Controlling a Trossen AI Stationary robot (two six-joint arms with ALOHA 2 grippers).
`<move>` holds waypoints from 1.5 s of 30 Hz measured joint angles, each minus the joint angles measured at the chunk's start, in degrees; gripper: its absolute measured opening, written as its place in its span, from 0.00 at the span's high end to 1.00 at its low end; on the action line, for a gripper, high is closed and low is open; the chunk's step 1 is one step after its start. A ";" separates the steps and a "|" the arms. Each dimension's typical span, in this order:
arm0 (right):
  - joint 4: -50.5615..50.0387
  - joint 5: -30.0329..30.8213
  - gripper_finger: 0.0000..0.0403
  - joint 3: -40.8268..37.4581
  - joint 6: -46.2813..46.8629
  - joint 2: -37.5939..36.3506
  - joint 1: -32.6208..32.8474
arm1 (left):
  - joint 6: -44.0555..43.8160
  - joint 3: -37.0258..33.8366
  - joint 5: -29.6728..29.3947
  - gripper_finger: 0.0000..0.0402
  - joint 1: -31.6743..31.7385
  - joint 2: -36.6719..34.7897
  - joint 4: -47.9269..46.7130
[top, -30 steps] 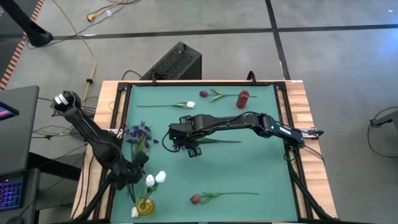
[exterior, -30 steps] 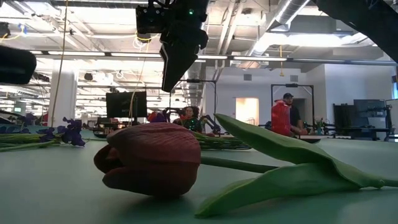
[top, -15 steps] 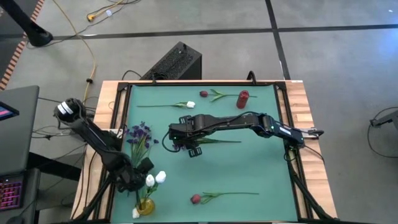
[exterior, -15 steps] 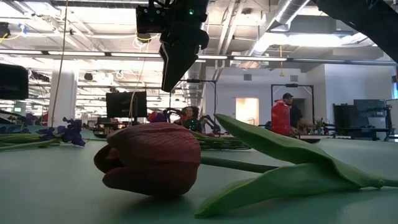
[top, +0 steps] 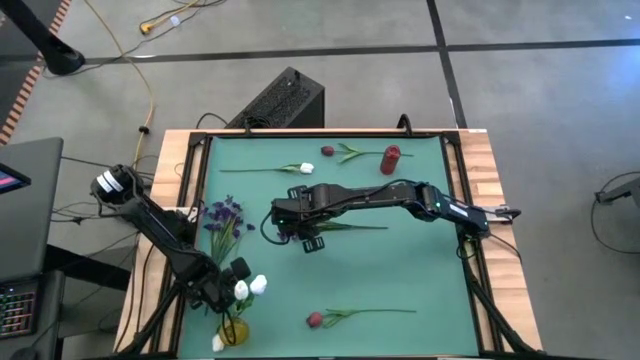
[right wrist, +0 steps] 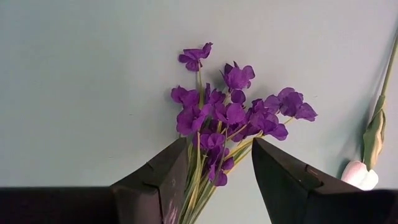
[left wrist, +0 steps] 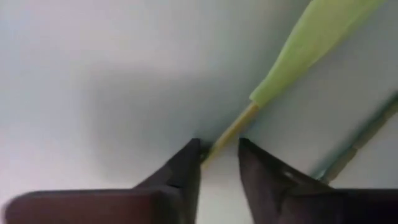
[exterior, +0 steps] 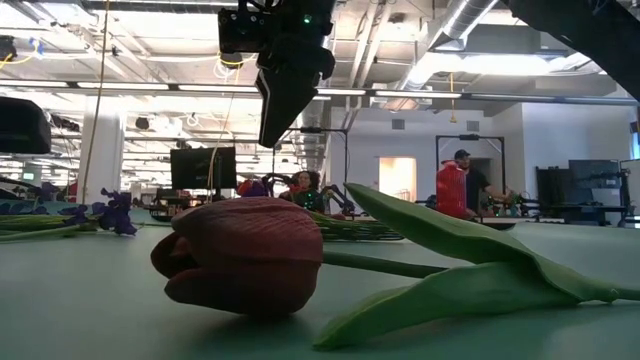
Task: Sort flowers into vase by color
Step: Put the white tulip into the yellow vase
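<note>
The left end effector [top: 228,285] hangs low at the near left corner of the green tabletop [top: 420,260], right beside the white tulips [top: 250,287] that stand in a small yellow vase [top: 233,331]. Its fingers [left wrist: 180,171] are nearly together with a thin green stem [left wrist: 230,132] running between them; whether they actually pinch it I cannot tell.

The right end effector [top: 288,222] hovers above the middle of the tabletop, fingers [right wrist: 283,180] partly apart and holding nothing. A purple sprig [top: 225,217] lies just ahead of it toward the left arm, with its stems showing between the fingers from the wrist. A leafy green stem [top: 350,226] lies under its arm.

Beyond it, at the far edge, lie a white tulip [top: 300,168] and a dark red tulip [top: 330,151] with a red vase [top: 390,158] beside them. Nearer than it, another dark red tulip [top: 316,320] lies flat.
</note>
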 joint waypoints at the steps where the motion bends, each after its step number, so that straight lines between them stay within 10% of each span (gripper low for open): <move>1: 0.00 0.00 0.49 0.00 0.00 -0.02 0.00 | 0.00 0.00 -0.10 0.83 0.00 0.00 -0.02; 5: 0.01 0.00 0.49 0.00 0.00 0.00 0.00 | -0.02 0.00 -0.41 0.98 0.00 -0.02 -0.05; 28: 0.59 -0.04 0.49 0.00 0.13 0.00 -0.36 | 3.98 9.13 -16.49 1.00 -10.95 -1.74 -11.09; 45: 0.92 -0.04 0.49 0.00 0.18 0.00 -0.31 | -4.61 8.85 -22.07 1.00 -17.25 -32.06 -11.49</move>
